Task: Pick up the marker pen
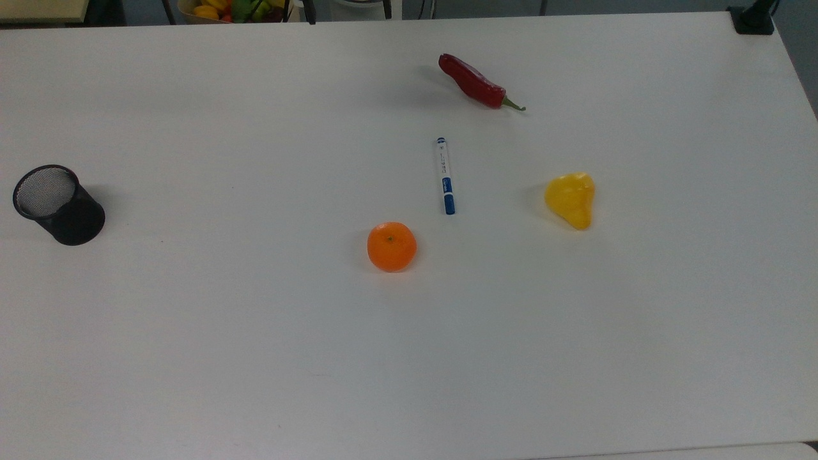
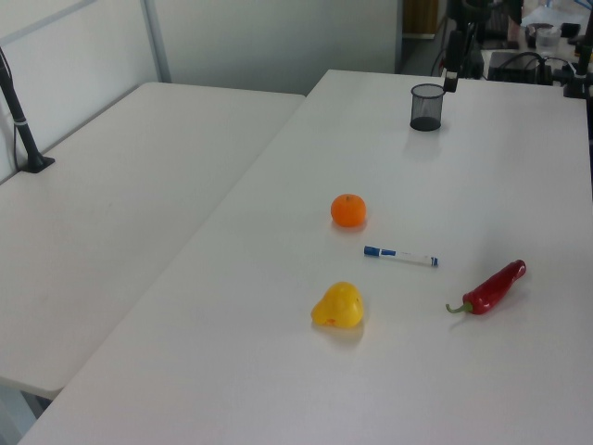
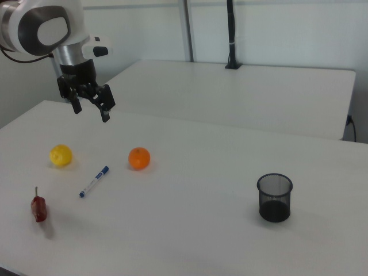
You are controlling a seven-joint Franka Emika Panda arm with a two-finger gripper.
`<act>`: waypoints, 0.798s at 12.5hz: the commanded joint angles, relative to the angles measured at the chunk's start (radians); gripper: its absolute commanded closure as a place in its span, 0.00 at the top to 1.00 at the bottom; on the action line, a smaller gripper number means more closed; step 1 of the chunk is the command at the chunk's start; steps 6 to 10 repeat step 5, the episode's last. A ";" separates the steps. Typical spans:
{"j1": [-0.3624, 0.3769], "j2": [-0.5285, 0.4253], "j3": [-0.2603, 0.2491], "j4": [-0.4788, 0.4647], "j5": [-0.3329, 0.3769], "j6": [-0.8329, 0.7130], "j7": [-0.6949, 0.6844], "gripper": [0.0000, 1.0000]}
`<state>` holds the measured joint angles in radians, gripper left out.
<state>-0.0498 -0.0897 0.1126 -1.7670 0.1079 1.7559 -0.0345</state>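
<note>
A: Where is the marker pen (image 1: 445, 176) now?

B: It lies flat on the white table (image 1: 192, 358), a little above the centre of the top view, blue cap toward the bottom. The orange (image 1: 392, 246) is near it at lower left, the yellow fruit (image 1: 571, 199) to the right, the red chili (image 1: 476, 82) above it.

A: And the gripper (image 3: 91, 108)?

B: In the upper left of the right view, it hangs in the air well above the table, fingers spread apart and holding nothing (the pen is lower, left of centre there). A black mesh cup (image 3: 274, 198) stands at the lower right, well apart.
</note>
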 commanded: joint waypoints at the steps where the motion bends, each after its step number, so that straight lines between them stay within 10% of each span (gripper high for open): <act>1: 0.038 -0.004 -0.039 0.008 -0.011 -0.018 -0.022 1.00; 10: 0.042 -0.004 -0.042 0.006 -0.013 -0.018 -0.027 1.00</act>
